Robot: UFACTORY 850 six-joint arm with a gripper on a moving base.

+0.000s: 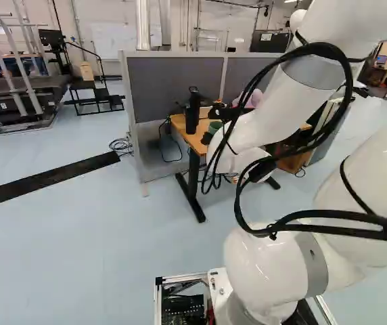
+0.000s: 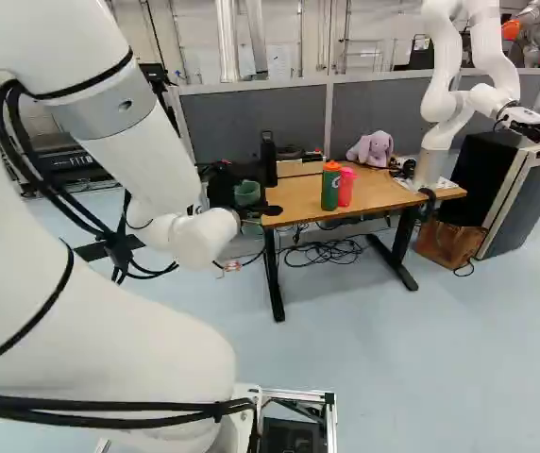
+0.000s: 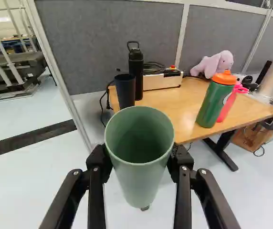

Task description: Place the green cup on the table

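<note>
In the right base view my gripper (image 2: 248, 204) is at the table's left end, partly hidden by the arm, with the green cup (image 2: 247, 192) in it. Seen from the wrist, the gripper (image 3: 140, 160) is shut on the green cup (image 3: 139, 183), one finger on either side. The cup's mouth faces the wrist camera and its inside looks bare. Its lower part shows against the floor, outside the near edge of the wooden table (image 3: 186, 102). In the left base view the arm hides much of the table, and only a bit of the green cup (image 1: 214, 126) shows.
On the table stand a dark cup (image 3: 125, 90), a tall black bottle (image 3: 136, 71), a green bottle (image 3: 215, 100), a pink bottle (image 3: 228, 106), a white box (image 3: 162, 81) and a plush toy (image 3: 213, 64). Another robot (image 2: 437, 113) stands at its far end. Grey partitions (image 3: 108, 43) rise behind.
</note>
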